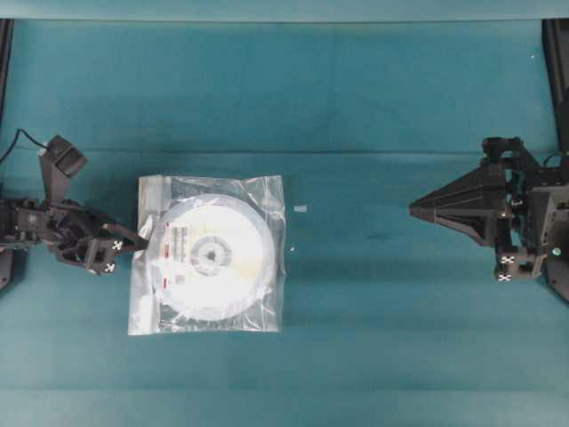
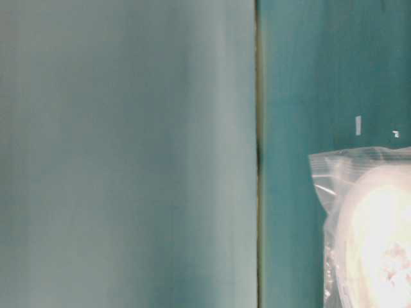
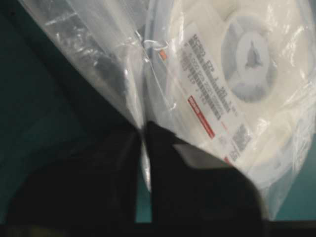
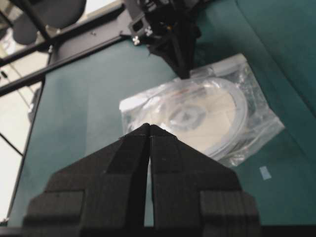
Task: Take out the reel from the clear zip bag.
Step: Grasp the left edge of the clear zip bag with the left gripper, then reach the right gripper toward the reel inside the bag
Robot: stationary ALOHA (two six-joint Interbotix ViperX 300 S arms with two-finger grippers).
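Here, starting at the left, your left pincer sits at the left edge of the bag, and its jaws are clamped together on a fold of the film, as the left wrist view shows: the plastic runs down into the seam between the two dark fingers. Whether that pinch takes one wall of the bag or both, you cannot tell from here.

The bag lies flat on the teal surface, left of the middle. The reel is fully inside it, label and grey hub facing up, filling most of the bag. The whitish strip along the bag's left side looks like the zip edge, so your left pincer appears to hold the mouth end; whether the zip is sealed or already parted is not clear.

A small pale scrap lies on the surface just right of the bag, apart from it.

Further right, your right pincer hangs well clear of the bag with its jaws shut on nothing, tips pointing toward the reel.

So you are at the first step: securing the bag. Nothing has come out yet. The next move, as I judge it, calls for your right pincer to open, cross to the bag and take either the opposite lip of the mouth or the reel's rim, while the left keeps the film anchored. Watch that thin film; it may slip or drag the whole bag along.
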